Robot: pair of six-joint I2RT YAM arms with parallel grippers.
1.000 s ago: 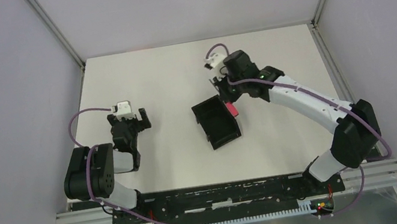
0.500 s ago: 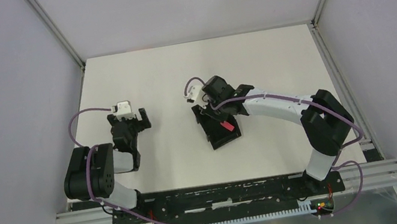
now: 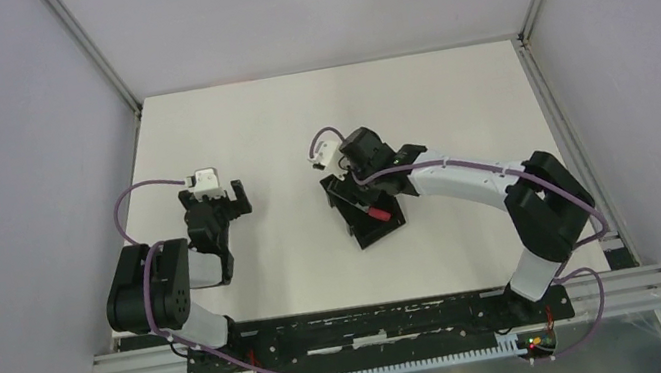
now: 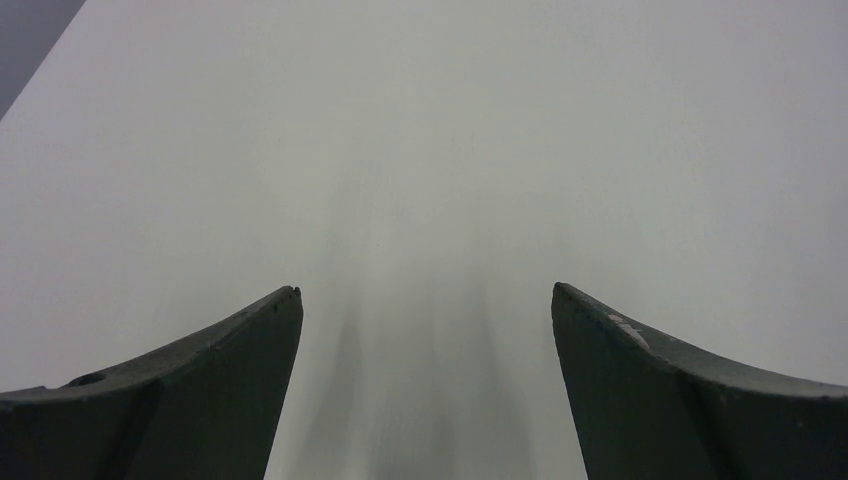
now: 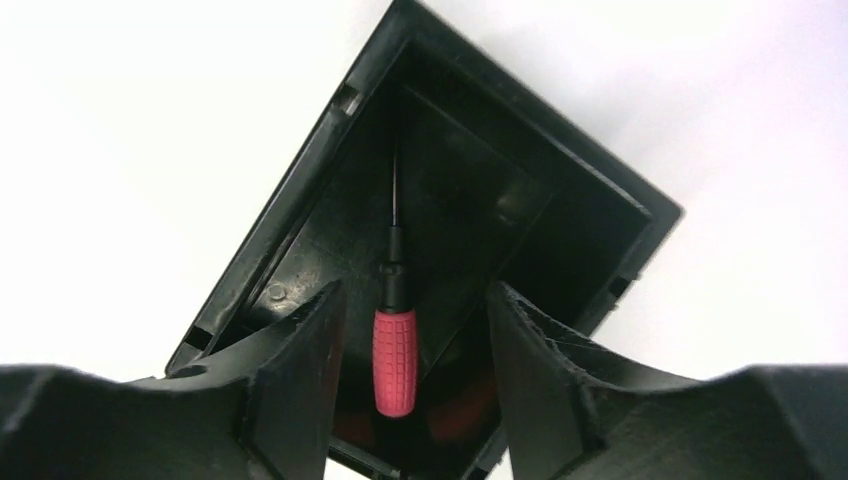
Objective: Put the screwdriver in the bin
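Observation:
The black bin (image 3: 377, 232) sits mid-table, and the screwdriver (image 3: 374, 211) lies inside it, its red handle showing. My right gripper (image 3: 361, 198) hangs over the bin, open. In the right wrist view the screwdriver (image 5: 393, 358) lies on the floor of the bin (image 5: 470, 200), shaft pointing away. It sits between the fingers of the right gripper (image 5: 412, 287), with a gap on each side and no contact. My left gripper (image 3: 230, 201) rests over bare table at the left. Its jaws stand wide apart around nothing in the left wrist view (image 4: 425, 290).
White tabletop (image 3: 455, 105) is enclosed by grey walls on the left, back and right. The metal frame rail (image 3: 380, 325) with both arm bases runs along the near edge.
My right gripper carried the screwdriver from behind the bin to over it, then opened. The screwdriver now lies loose in the bin. The left arm has not moved.

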